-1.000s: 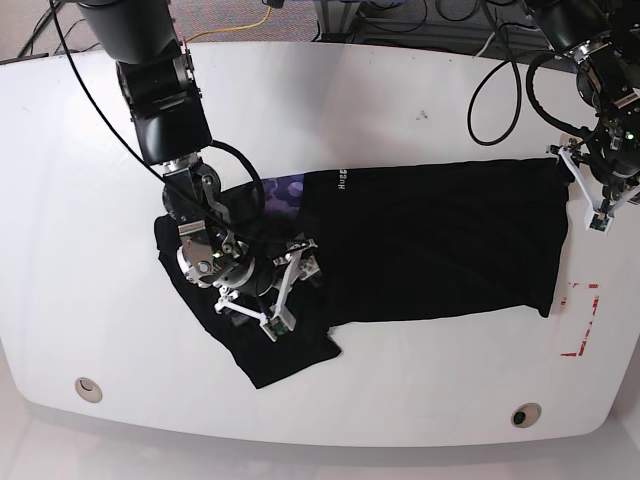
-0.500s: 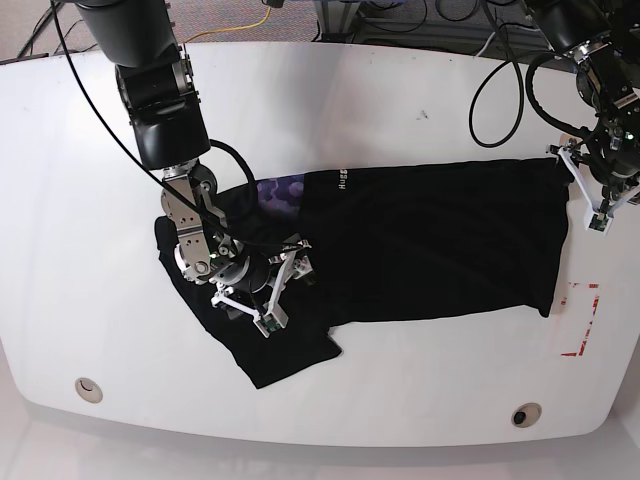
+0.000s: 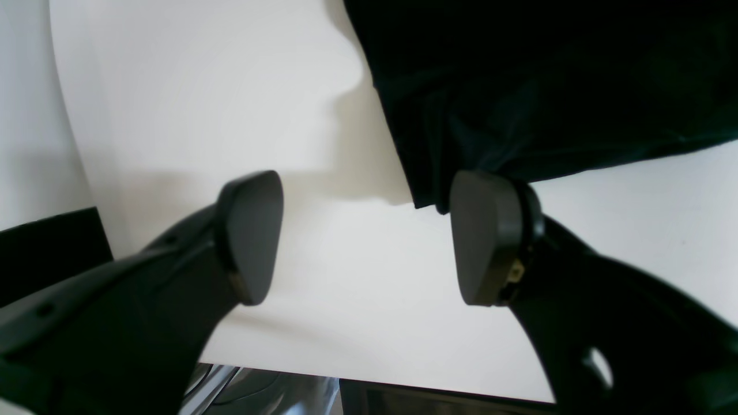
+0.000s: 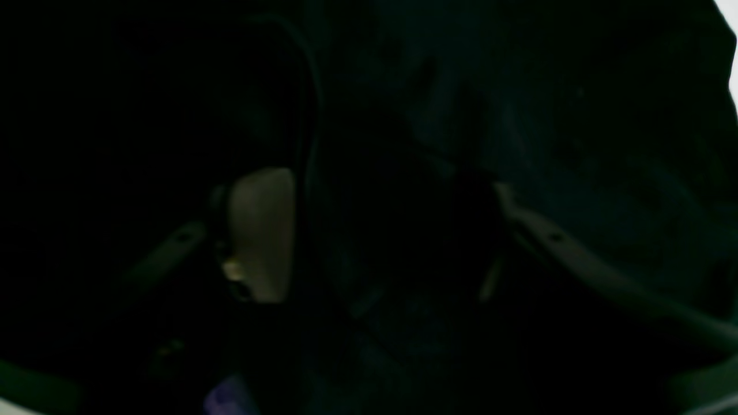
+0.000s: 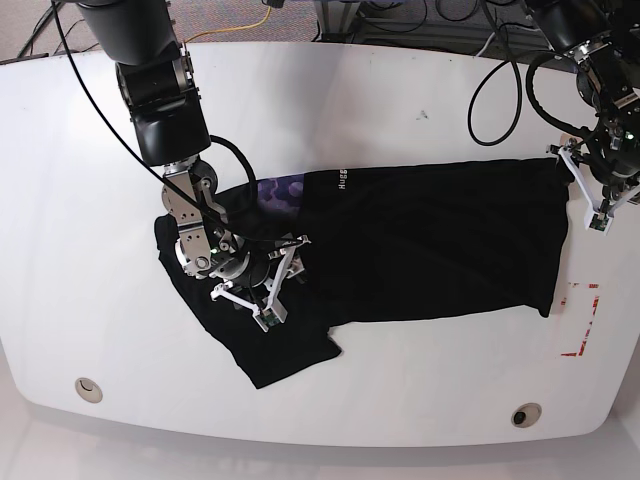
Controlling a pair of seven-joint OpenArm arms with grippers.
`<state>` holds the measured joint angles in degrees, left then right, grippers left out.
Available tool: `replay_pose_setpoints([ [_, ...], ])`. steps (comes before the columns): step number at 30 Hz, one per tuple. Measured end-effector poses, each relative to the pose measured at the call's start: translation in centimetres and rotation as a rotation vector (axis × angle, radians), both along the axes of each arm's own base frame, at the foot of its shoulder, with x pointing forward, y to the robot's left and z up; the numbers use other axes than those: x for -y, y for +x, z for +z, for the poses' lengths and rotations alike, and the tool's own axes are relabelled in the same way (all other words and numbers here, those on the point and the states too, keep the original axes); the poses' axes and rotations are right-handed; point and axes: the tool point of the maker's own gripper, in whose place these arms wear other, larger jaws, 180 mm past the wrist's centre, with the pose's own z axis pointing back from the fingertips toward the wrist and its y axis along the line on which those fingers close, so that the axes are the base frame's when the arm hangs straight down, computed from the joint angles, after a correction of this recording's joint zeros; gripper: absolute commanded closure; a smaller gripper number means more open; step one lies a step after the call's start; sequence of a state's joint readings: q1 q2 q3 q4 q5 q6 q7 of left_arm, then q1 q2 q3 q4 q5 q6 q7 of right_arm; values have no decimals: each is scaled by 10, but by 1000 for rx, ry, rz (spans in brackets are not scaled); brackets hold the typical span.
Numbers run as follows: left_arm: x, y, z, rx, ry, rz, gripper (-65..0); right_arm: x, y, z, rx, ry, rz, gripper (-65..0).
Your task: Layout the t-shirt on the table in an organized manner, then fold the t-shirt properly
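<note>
The black t-shirt (image 5: 430, 240) lies spread across the white table (image 5: 400, 110), its left part bunched and wrinkled, with a white label and a purple patch near the neck. My right gripper (image 5: 280, 283) is pressed down into that bunched left part. In the right wrist view its fingers (image 4: 262, 230) stand apart with dark t-shirt cloth (image 4: 576, 115) between them. My left gripper (image 5: 585, 190) hangs at the shirt's right edge. In the left wrist view it is open (image 3: 369, 236) over the bare table (image 3: 202, 86), one pad above the t-shirt's corner (image 3: 548, 75).
A red tape outline (image 5: 583, 320) marks the table just right of the shirt's lower right corner. Two round grommet holes (image 5: 88, 388) (image 5: 525, 413) sit near the front edge. Cables trail off the far edge behind both arms.
My right gripper has slid a little left and up over the bunched cloth and sunk into it. The left arm has not moved.
</note>
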<state>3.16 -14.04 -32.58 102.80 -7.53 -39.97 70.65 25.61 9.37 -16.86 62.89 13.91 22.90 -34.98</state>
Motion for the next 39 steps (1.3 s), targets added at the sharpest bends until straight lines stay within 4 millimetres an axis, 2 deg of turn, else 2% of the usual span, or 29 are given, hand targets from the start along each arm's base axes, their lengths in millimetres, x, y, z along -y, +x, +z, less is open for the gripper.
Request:
replay_pose_setpoints([
  [6,0,0,0,0,-1,0,-428,0,0,0,1,-1,0,-279],
  [19,0,0,0,0,-1,0,-428,-2,-11,-9,-15,3,6,-271],
  [29,0,0,0,0,-1,0,-428,-4,-13,-9,-16,5,8,-273],
  [39,0,0,-5,-13,-14,6,-428,-13,-20,1,20,22,29,-271],
])
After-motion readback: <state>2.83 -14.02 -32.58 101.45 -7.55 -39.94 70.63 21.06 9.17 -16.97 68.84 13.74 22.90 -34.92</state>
